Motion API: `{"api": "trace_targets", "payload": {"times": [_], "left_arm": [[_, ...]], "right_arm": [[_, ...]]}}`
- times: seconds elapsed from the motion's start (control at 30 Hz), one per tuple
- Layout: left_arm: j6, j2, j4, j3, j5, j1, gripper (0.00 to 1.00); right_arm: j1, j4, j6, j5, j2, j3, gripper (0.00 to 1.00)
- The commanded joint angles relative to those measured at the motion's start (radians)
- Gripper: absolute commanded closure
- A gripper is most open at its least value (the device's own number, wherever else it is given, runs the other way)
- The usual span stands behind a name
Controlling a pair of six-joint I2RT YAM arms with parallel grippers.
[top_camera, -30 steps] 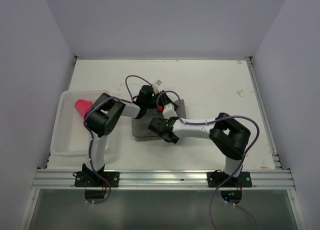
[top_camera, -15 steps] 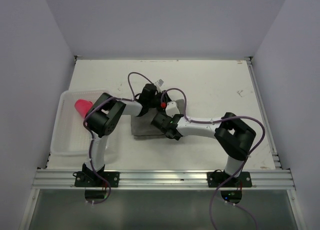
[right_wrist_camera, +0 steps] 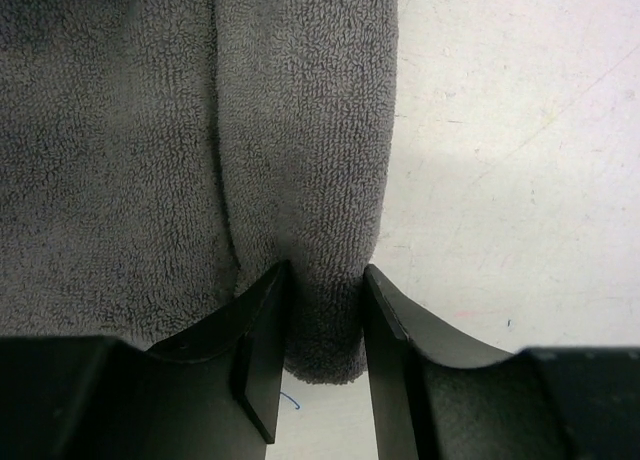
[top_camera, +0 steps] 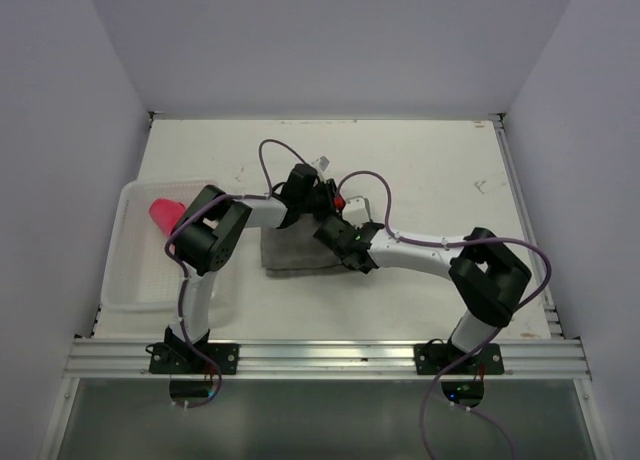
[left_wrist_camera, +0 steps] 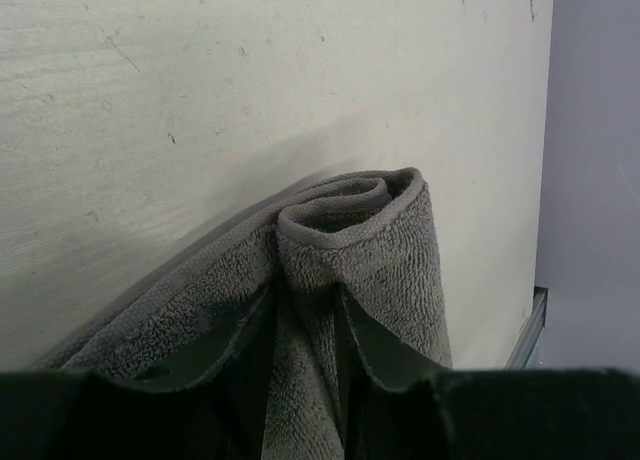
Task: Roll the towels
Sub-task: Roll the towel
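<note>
While both arms meet over the middle of the tabletop (top_camera: 430,165), I see the grey towel (top_camera: 292,252) lying there a little toward the left edge, flat at its near side and rolled up along its far and right side. The left gripper (left_wrist_camera: 305,298) has its jaws nearly closed, pinching the end of that roll, whose spiral shows just past the fingertips (left_wrist_camera: 262,305). The right gripper (right_wrist_camera: 327,277) straddles the rolled edge near the towel's corner, jaws opening on both sides of the fold, so the cloth sits loosely between them. A smooth pink object lies at the far end of the white basket (top_camera: 124,285), which rests along the left edge of the tabletop, well apart from both grippers.
</note>
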Motion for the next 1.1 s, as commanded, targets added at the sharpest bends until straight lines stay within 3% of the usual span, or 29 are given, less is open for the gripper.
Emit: {"api": "trace_targets", "payload": {"times": [0.0,0.5,0.77,0.9,1.07], "left_arm": [[0.079,0.021,-0.124,0.026,-0.13,0.009,0.67],[0.094,0.045,-0.195,0.056,-0.155,0.009,0.67],[0.097,0.045,-0.201,0.056,-0.153,0.009,0.67],[0.097,0.042,-0.199,0.056,-0.149,0.009,0.67],[0.097,0.028,-0.205,0.056,-0.147,0.011,0.67]], "right_arm": [[-0.016,0.009,0.019,-0.054,-0.063,-0.011,0.61],[-0.151,0.063,0.012,-0.238,-0.172,-0.052,0.45],[-0.33,0.275,0.0,-0.511,-0.298,-0.158,0.37],[-0.379,0.356,0.001,-0.629,-0.284,-0.187,0.36],[-0.412,0.416,0.001,-0.671,-0.234,-0.183,0.36]]}}
